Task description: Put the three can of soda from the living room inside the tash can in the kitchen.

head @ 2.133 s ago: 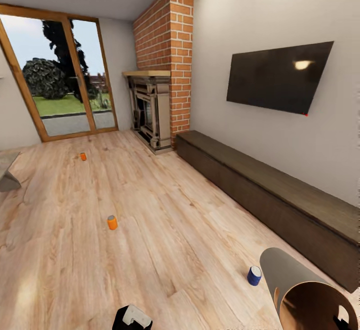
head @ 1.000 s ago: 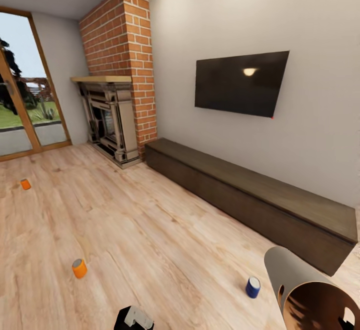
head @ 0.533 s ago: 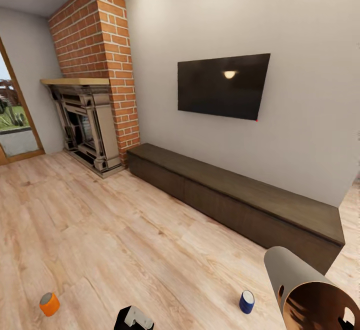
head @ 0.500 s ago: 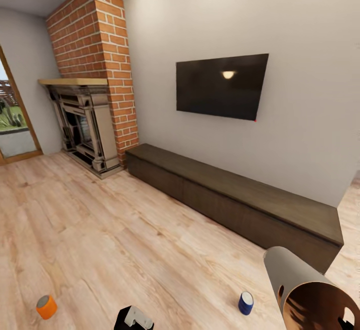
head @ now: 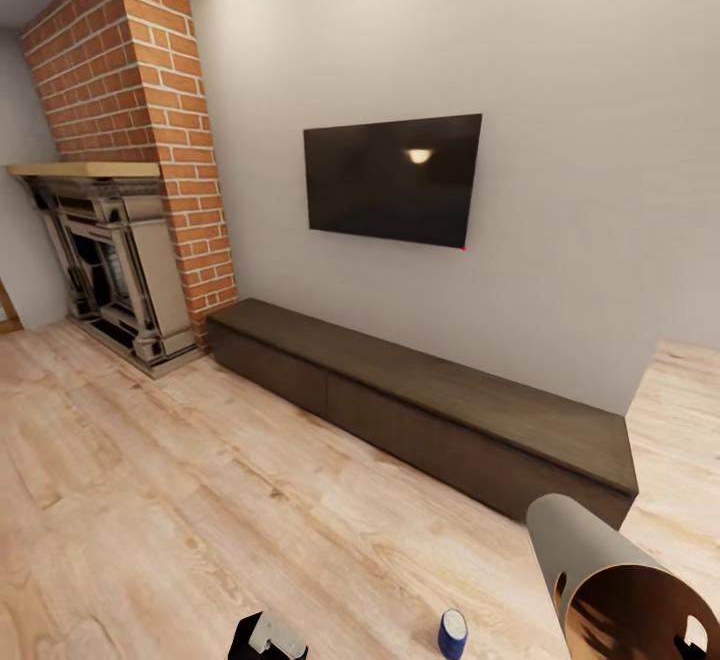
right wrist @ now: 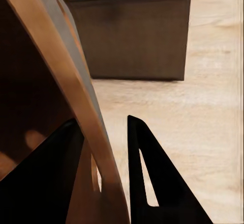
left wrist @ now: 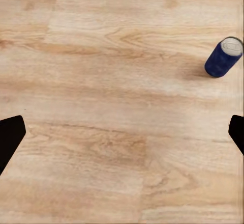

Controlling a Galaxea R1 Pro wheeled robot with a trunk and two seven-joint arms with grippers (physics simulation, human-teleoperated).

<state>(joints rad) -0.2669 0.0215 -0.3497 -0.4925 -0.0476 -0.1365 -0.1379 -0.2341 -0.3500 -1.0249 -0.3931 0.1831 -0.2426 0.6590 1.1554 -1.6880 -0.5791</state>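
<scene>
- Living room, head view: the whole picture has shifted since the earlier pictures, so the camera has turned to the robot's right. The glass doors have left the frame. The wall with the dark television now sits centred.
- Wood-plank floor: both orange cans of soda seen earlier have dropped out of the frame on the robot's left as the view turned. Judgement: the robot is facing away from them, so a turn back is needed before picking up either.
- Long dark bench: runs along the wall from the brick fireplace towards the robot's right.
- Tash can: held tilted at the lower right of the head view, its brown inside facing the camera. It is in the living room, not the kitchen. No orange can shows in the part of its inside that can be seen.
- Right gripper: its dark fingers pinch the tash can's rim, one inside the wall and one outside.
- Left gripper: spread wide and holding nothing, pointed down at bare floor.
- Blue can: stands upright on the floor near the tash can and apart from the left gripper. It is also a can of soda, so by judgement it is a task item.
</scene>
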